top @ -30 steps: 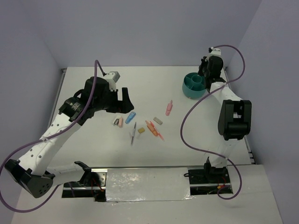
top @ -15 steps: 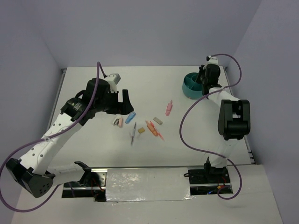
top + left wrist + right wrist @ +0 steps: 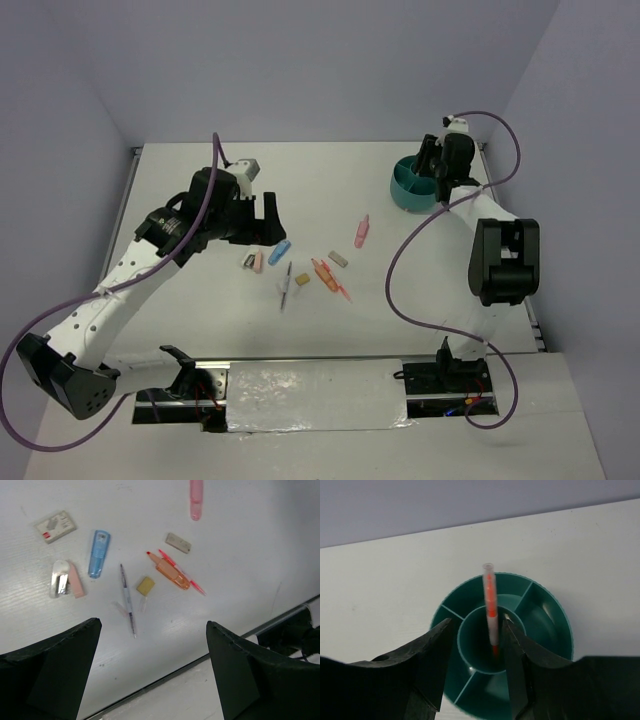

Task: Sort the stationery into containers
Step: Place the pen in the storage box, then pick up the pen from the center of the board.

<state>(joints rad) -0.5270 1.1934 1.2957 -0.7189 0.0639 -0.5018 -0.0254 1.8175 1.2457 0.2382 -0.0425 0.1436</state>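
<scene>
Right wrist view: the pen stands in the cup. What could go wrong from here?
1. The pen stands close to one finger of the right gripper; pulling away could tip it out of the cup.
2. The orange marker and thin red pen lie touching; the open left gripper above may catch both.

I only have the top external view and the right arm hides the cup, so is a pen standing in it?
Observer: Yes; the right wrist view shows an orange pen standing in the round centre compartment of the teal organiser.
Operator: Is the right gripper off it?
Observer: The right gripper is open: a gap shows on one side of the pen, the other side too close to tell.
Operator: And under the left gripper?
Observer: The left gripper is open and empty, above the thin dark pen and tan block.
</scene>
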